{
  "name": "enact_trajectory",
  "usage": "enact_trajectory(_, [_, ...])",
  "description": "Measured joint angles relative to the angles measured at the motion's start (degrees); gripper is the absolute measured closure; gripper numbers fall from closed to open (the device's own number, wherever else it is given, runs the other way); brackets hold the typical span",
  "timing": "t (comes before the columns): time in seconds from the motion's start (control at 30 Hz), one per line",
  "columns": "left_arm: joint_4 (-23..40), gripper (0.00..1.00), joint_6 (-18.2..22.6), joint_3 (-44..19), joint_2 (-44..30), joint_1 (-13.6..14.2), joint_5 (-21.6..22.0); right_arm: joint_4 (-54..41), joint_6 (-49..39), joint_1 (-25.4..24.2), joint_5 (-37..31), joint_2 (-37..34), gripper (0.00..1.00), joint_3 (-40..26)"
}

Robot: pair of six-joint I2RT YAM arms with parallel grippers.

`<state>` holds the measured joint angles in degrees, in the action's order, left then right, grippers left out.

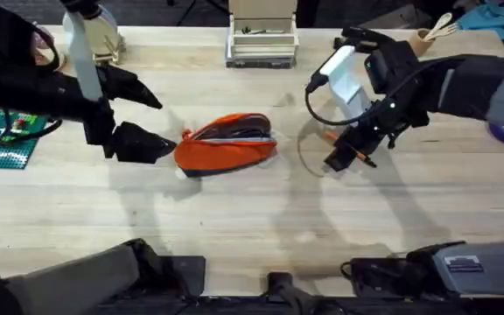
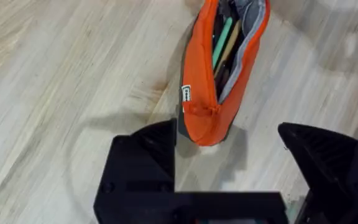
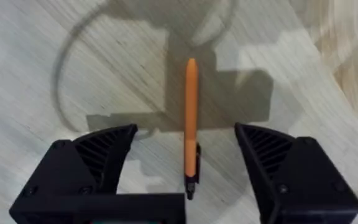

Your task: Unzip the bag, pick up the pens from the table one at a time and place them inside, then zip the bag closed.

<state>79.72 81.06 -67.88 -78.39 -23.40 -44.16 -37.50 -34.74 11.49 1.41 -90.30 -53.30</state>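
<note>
Right gripper (image 3: 188, 165): wide open, straddling the pen (image 3: 191, 118); one finger on each side, neither touching; holding nothing.
Pen: flat on the table (image 1: 252, 227), lengthwise between the right fingers, dark clip end nearest the gripper; orange barrel pointing away.
Why so: set square over the barrel, probably so that closing pinches it across its width.
Left gripper (image 2: 229, 155): open too, fingers spread at the bag (image 2: 210, 93); one finger showing just beside the near end; height and contact hard to judge; gripping nothing.
Why so: hard to tell whether it is bracing that end or just waiting.
Bag: mid-table, on its navy underside, zipper drawn back, mouth gaping upward; several pens already visible inside, one green.
Spacing: bag between the two grippers, pen near its right end but apart from it.
Stage: unzipping done, loading under way, closing not yet begun.
</note>
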Motion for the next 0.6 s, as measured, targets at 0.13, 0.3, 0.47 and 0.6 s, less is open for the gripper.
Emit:
enact_trajectory(0.13, [0.0,0.008,0.0,0.0,0.0,0.0,0.0,-0.2,-0.1,0.1,2.1,-0.3,0.249,0.0])
enact_trajectory(0.3, [0.0,0.007,0.0,0.0,0.0,0.0,0.0,0.2,-0.3,0.3,2.7,-0.3,0.522,0.0])
enact_trajectory(0.47, [0.0,0.008,0.0,0.0,0.0,0.0,0.0,0.4,-0.4,0.3,2.9,-0.3,0.755,0.0])
enact_trajectory(0.6, [0.0,0.007,0.0,0.0,0.0,0.0,0.0,0.8,-0.4,0.3,3.0,-0.3,0.952,0.0])
